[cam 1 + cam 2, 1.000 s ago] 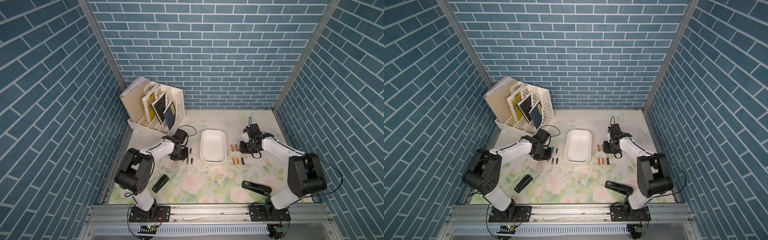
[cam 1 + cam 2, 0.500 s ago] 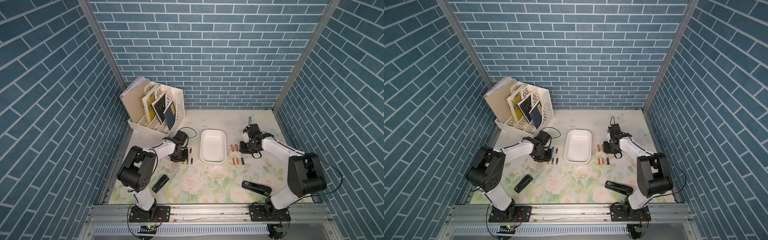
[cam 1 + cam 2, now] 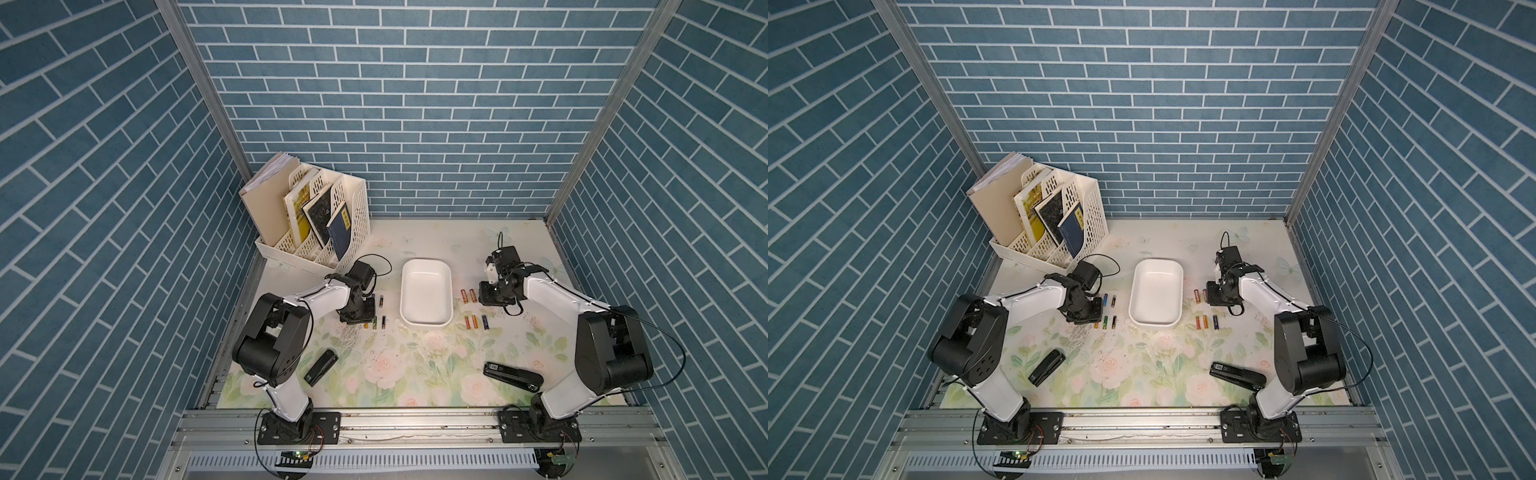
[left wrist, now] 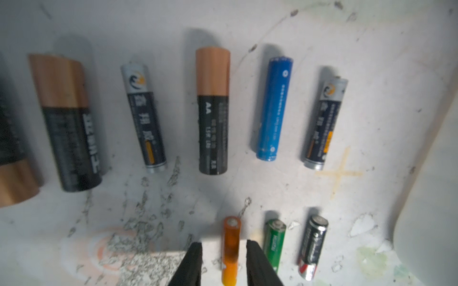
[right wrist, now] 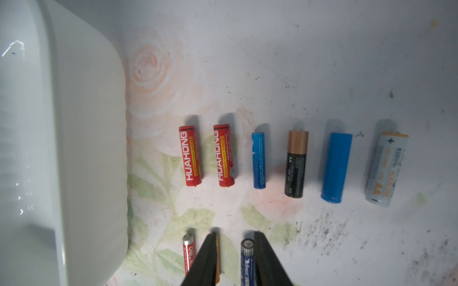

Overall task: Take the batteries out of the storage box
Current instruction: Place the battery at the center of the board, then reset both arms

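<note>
We find the shallow white plastic storage box (image 3: 426,297) empty in both top views, standing between the two arms. The small cylindrical batteries (image 3: 474,321), wrapped in copper, blue, green, red and black, lie in rows on the flowered mat (image 3: 415,374) on either side of it, apart from its walls. The left gripper (image 4: 223,245) hangs low over the mat with its jaws parted. A thin orange battery (image 4: 231,252) lies between them with a gap on each side, so nothing is gripped. The right gripper (image 5: 235,235) also stands parted. A dark blue battery (image 5: 247,262) rests on the mat below its raised jaws, and we judge it is not clamped. We expect these cells to be stiff, light and hard to damage, but their glossy sleeves look slippery and a round barrel lying on its side rolls at a nudge. We would take each one across the middle of its barrel, with one jaw on each long flank. The fingers need to go down into the narrow gaps between neighbours without knocking them.
</note>
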